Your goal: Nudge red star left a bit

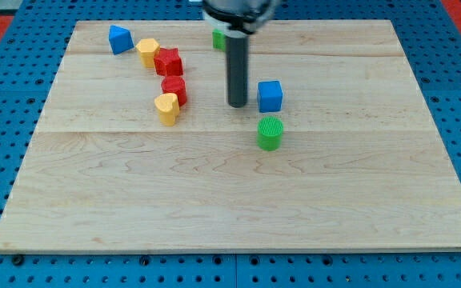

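The red star [168, 62] lies on the wooden board at the upper left, touching a yellow block [148, 51] on its upper left. A second red block [174, 89] sits just below it, with a yellow heart-like block [167, 108] against its lower left. My tip [237, 105] rests on the board to the right of these, well apart from the red star and just left of the blue cube [270, 96].
A blue block [119, 38] lies near the top left. A green cylinder [270, 133] stands below the blue cube. A green block [218, 38] at the top is partly hidden behind the rod. The board [238, 200] sits on a blue pegboard.
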Controlling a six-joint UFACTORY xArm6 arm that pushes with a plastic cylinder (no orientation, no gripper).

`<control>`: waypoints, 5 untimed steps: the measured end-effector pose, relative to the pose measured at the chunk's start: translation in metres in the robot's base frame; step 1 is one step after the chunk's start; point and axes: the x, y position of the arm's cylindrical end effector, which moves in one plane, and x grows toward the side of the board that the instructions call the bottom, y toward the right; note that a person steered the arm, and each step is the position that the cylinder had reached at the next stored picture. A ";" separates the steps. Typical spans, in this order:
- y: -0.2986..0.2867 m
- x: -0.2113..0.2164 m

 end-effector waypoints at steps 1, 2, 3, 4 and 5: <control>0.073 -0.005; 0.094 -0.077; 0.116 -0.115; 0.093 -0.083; 0.101 -0.072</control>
